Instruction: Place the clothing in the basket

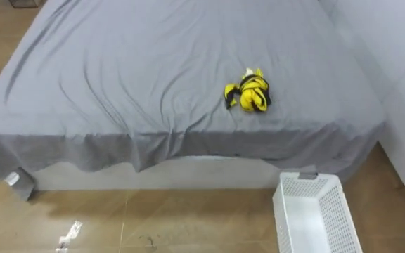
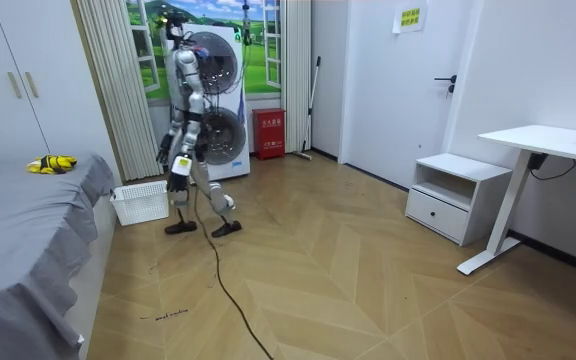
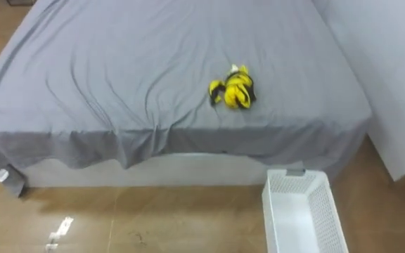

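Left eye view: clothes (image 1: 247, 92), yellow-black bundle, on bed (image 1: 118, 63) close to near edge, right of centre. Basket (image 1: 281, 207) on floor just beside that edge, lower right, looks empty.
Room view: robot stands on floor short of bed, arms down. Left hand (image 2: 180, 183) by thigh, right hand (image 2: 164, 152) at hip; left open, right open or closed, cannot tell.
Right eye view: same layout. Advice: step close first, right hand down over whole bundle, gather all, then short carry to basket.

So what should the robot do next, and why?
Probably step closer to the grey-sheeted bed: the yellow-and-black bundle of clothes lies on it, and the robot stands back by the white plastic basket, likely out of reach.
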Motion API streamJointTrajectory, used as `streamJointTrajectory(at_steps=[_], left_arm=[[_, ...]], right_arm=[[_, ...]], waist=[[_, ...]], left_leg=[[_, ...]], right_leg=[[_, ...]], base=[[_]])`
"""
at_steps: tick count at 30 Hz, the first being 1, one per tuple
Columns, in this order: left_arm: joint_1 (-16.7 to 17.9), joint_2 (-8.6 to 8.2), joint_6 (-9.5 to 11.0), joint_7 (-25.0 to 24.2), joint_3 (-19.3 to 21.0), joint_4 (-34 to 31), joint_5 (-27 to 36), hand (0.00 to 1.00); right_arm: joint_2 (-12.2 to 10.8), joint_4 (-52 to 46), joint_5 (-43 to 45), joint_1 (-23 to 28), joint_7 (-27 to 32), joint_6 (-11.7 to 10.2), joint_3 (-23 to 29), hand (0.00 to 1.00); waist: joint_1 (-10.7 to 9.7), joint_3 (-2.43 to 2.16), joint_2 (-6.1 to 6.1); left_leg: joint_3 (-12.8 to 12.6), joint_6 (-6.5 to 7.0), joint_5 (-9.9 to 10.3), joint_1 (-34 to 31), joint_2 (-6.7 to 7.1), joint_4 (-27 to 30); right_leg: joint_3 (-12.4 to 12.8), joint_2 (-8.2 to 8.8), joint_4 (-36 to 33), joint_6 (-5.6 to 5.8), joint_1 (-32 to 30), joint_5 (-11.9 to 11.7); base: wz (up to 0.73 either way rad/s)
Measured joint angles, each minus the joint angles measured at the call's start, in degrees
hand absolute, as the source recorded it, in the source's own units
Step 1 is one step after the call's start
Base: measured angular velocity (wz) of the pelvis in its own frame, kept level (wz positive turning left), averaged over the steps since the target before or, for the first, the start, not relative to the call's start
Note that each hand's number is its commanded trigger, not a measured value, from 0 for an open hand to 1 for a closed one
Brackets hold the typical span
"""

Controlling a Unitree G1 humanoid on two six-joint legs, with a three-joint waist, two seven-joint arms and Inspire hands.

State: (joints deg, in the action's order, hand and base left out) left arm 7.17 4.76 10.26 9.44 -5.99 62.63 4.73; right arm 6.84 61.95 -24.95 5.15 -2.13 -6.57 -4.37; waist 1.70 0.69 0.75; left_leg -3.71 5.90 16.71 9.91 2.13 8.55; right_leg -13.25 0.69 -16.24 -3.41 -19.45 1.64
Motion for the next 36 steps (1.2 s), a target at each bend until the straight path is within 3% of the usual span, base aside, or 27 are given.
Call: streamJointTrajectory(at_steps=[1,2,3,4,5,6,7,8,9,10,11,12,13,14,15,16,17,18,19,20,21,24,26,29,31,36], left_arm=[[-0.1,0.02,0.0,0.0,0.0,0.0,0.0,0.00],[0.2,0.07,0.0,0.0,0.3,0.5,-0.4,0.00],[0.9,0.14,0.0,0.0,0.5,0.7,-0.5,0.00],[1.3,0.15,0.0,0.0,0.6,0.9,-0.4,0.00],[1.8,0.22,0.0,0.0,0.9,1.0,-0.4,0.00],[2.5,0.22,0.2,0.0,1.3,0.3,-0.4,0.00],[2.5,0.35,0.4,0.0,1.3,-0.2,-0.4,0.00],[2.4,0.65,1.1,0.0,1.3,-1.3,-0.3,0.00],[2.4,0.71,1.5,0.0,1.4,-2.4,-0.2,0.00],[2.6,0.82,1.6,0.0,1.5,-2.8,-0.2,0.00],[3.5,1.29,1.6,0.1,1.8,-2.8,0.0,0.00],[4.8,2.27,1.7,0.1,3.0,-2.7,-0.2,0.00],[5.2,2.29,1.7,0.3,3.6,-2.0,-0.4,0.00],[5.9,1.70,1.6,0.6,4.4,-1.0,-0.4,0.00],[5.4,1.50,1.7,0.8,3.8,-1.2,0.1,0.00],[4.9,1.48,1.9,0.9,3.2,-1.4,0.4,0.00],[4.2,1.51,2.7,1.2,2.5,-2.5,1.7,0.00],[4.0,1.48,3.7,1.7,2.4,-3.0,2.5,0.00],[3.9,1.46,4.0,1.9,2.4,-2.9,2.5,0.00],[4.0,1.38,4.0,2.4,2.5,-2.5,2.5,0.00],[3.9,1.50,4.0,2.5,2.6,-2.4,2.4,0.00],[4.0,1.51,3.9,2.3,2.5,-1.6,2.6,0.00],[3.9,1.52,3.5,2.2,1.8,-1.4,2.5,0.00],[3.8,1.48,2.5,2.1,1.8,-1.5,1.8,0.00],[3.5,1.89,1.8,1.5,2.1,-1.2,1.8,0.00],[1.7,2.98,0.1,1.0,2.3,0.6,2.0,0.00]], right_arm=[[0.0,-0.3,0.0,-0.1,0.1,-0.1,0.1,0.00],[0.0,-1.4,0.1,-0.4,0.3,-0.5,0.2,0.00],[0.1,-2.8,0.1,-1.2,0.3,-1.0,0.1,0.00],[0.1,-3.6,0.1,-1.3,0.3,-1.2,0.1,0.00],[0.1,-4.7,0.1,-1.8,0.3,-1.3,0.1,0.00],[0.2,-5.5,-0.1,-2.1,0.2,-1.3,0.1,0.00],[0.2,-6.1,-0.3,-2.1,0.2,-1.3,0.2,0.00],[0.1,-6.9,-0.9,-2.1,0.1,-1.1,0.6,0.00],[0.4,-7.8,-1.6,-2.4,0.2,-0.6,0.6,0.00],[0.4,-8.9,-1.6,-2.8,0.2,-0.2,0.6,0.00],[0.4,-11.4,-1.6,-3.0,-0.1,0.1,0.3,0.00],[-0.2,-14.9,-1.6,-3.5,-0.3,0.2,-0.2,0.00],[-0.1,-16.7,-1.6,-3.5,-0.4,0.2,-0.3,0.00],[0.1,-18.5,-1.6,-4.2,-0.2,-0.3,-0.8,0.00],[0.4,-19.1,-1.5,-4.0,0.9,-0.8,-0.6,0.00],[0.7,-19.3,-1.5,-3.8,1.6,-0.7,-0.6,0.00],[1.0,-19.7,-1.5,-3.5,2.7,-0.6,-0.2,0.00],[1.0,-20.3,-1.1,-3.6,3.3,-0.3,-0.1,0.00],[0.9,-20.7,-0.8,-3.8,3.6,-0.3,-0.1,0.00],[0.5,-21.5,0.4,-3.6,4.2,0.0,-0.2,0.00],[0.5,-24.3,1.2,-2.7,4.8,0.3,-0.5,0.00],[1.1,-29.2,1.2,-2.2,5.8,-0.5,-0.5,0.00],[1.9,-29.4,0.7,-3.8,7.2,-2.2,-1.0,0.00],[2.5,-29.2,1.2,-6.3,8.8,-2.2,-1.1,0.00],[2.5,-29.4,2.0,-7.3,9.6,-2.2,-1.1,0.00],[2.6,-31.8,2.7,-11.0,12.0,-2.2,-2.0,0.00]], waist=[[0.3,-0.09,-0.03],[1.4,-0.95,0.37],[1.9,-0.44,1.85],[1.8,-0.24,2.36],[1.7,-0.14,2.35],[1.7,0.15,1.30],[1.5,0.22,1.18],[1.2,0.33,0.67],[1.9,-0.28,1.25],[1.8,-0.16,1.00],[1.7,0.35,0.22],[1.8,0.01,-0.72],[1.9,-0.45,-1.12],[0.9,-0.19,-0.77],[-0.9,0.07,-1.24],[-0.8,0.28,-1.64],[0.1,0.74,-2.72],[1.0,0.66,-2.84],[1.5,0.62,-2.76],[2.4,0.09,-2.64],[2.2,-0.21,-2.93],[2.0,-0.29,-3.07],[1.8,-0.36,-3.13],[1.9,-0.52,-3.45],[1.9,-0.73,-3.79],[2.4,-0.62,-4.05]], left_leg=[[0.0,-0.91,0.5,0.5,-0.51,0.2],[0.0,-3.11,1.8,1.1,-2.15,1.1],[-0.5,-5.26,2.7,1.8,-4.15,2.9],[-1.1,-6.28,2.8,2.0,-4.95,4.5],[-3.3,-9.54,1.6,1.5,-5.48,9.2],[-5.4,-11.24,0.6,0.5,-6.43,13.4],[-5.9,-11.22,0.9,-0.5,-7.35,14.8],[-6.1,-10.41,1.3,-2.5,-9.31,16.4],[-7.3,-10.67,0.6,-2.3,-9.67,18.0],[-7.7,-10.43,0.1,-2.2,-9.82,18.9],[-8.1,-10.56,-0.8,-1.5,-10.40,20.5],[-8.6,-10.57,-0.7,-2.6,-10.52,23.9],[-8.3,-10.61,-0.6,-3.7,-10.60,26.3],[-5.5,-9.83,1.0,-6.1,-10.90,29.7],[-3.5,-9.07,4.0,-9.5,-9.91,29.1],[-2.6,-8.58,4.6,-11.2,-9.17,27.9],[-1.9,-8.59,4.6,-14.3,-7.92,22.9],[-1.7,-9.60,3.1,-16.9,-7.61,16.5],[-2.4,-8.19,-0.5,-18.1,-7.78,15.3],[-3.4,-6.32,-1.5,-17.7,-7.83,13.8],[-4.3,-5.90,-2.4,-16.2,-7.17,11.4],[-5.1,-5.65,-3.8,-14.0,-5.72,7.7],[-5.1,-5.42,-4.8,-12.8,-4.79,5.2],[-5.1,-5.11,-5.8,-13.0,-3.70,3.4],[-5.1,-4.99,-6.3,-13.4,-3.43,3.0],[-5.0,-4.94,-6.4,-15.2,-3.44,3.0]], right_leg=[[0.3,-0.96,0.9,-1.26,0.3,-1.9],[1.0,-2.69,0.6,-2.13,1.1,-3.0],[0.0,-4.52,-0.2,-3.32,3.3,-2.0],[-0.1,-5.04,-0.6,-3.69,4.1,-1.3],[1.2,-5.12,-0.6,-3.68,6.3,0.1],[4.0,-4.96,-0.3,-3.24,8.6,1.0],[5.1,-4.88,-0.3,-2.95,9.7,1.5],[5.8,-4.79,-0.7,-2.31,11.4,2.7],[4.6,-5.30,-2.1,-2.20,12.0,3.9],[3.0,-5.55,-2.9,-2.16,12.1,4.4],[-0.7,-6.25,-2.5,-2.74,12.1,6.1],[-3.8,-7.82,3.1,-6.07,13.7,4.4],[-6.3,-7.13,4.3,-5.66,15.1,5.1],[-5.6,-7.70,4.6,-5.78,15.8,5.1],[-4.2,-6.87,4.8,-5.59,16.2,5.0],[-2.5,-6.29,4.8,-5.25,16.5,4.8],[1.3,-5.29,5.0,-4.51,16.9,4.4],[2.6,-4.95,5.6,-3.84,16.9,4.3],[2.8,-4.80,5.5,-3.00,16.9,4.9],[3.6,-4.67,5.5,-2.21,16.9,5.3],[3.5,-4.01,5.6,-1.92,16.8,5.1],[3.7,-3.09,5.8,-1.63,16.9,5.1],[3.7,-2.49,5.8,-1.21,17.0,5.3],[3.6,-1.88,6.6,-0.90,16.4,5.5],[3.7,-1.69,6.5,-0.87,15.6,5.6],[3.3,-1.57,6.6,-0.82,13.9,5.5]], base=[[0.07],[-0.27],[-0.27],[-0.04],[0.16],[0.34],[0.62],[0.61],[0.46],[0.00],[-0.46],[-0.72],[-0.78],[-0.08],[0.23],[0.26],[-0.29],[-0.51],[-0.67],[-0.48],[-0.39],[-0.18],[0.02],[0.04],[0.04],[0.02]])
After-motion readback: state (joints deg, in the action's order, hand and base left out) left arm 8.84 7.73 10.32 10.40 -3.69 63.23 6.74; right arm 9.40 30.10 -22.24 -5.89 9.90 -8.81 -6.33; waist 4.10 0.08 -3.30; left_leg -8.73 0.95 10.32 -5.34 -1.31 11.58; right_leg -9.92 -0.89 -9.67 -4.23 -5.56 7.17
